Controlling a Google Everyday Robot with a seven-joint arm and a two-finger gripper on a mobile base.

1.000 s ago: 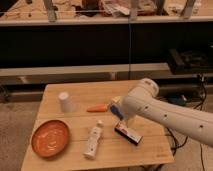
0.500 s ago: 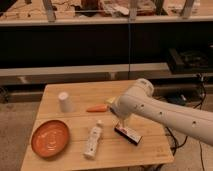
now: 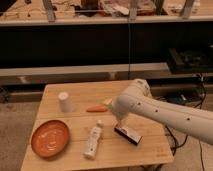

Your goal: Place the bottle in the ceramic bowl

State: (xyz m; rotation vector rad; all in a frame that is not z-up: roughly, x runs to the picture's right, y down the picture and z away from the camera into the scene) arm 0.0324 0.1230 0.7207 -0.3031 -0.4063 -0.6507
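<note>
While gripper's [image 3: 108,103] jaws hover above, table [image 3: 150,149] fronts shelving [image 3: 90,47].

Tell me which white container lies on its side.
The bottle, flat beside the ceramic bowl; the white cup stands upright. The end effector hangs by the dark box.

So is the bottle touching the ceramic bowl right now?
Apart. The camera view shows bare table between the bottle and the ceramic bowl. The gripper hangs above the dark box, beside the bottle.

pincer [image 3: 119,123] largely hidden behind arm [image 3: 160,113], just above dark box [image 3: 128,136]
</note>
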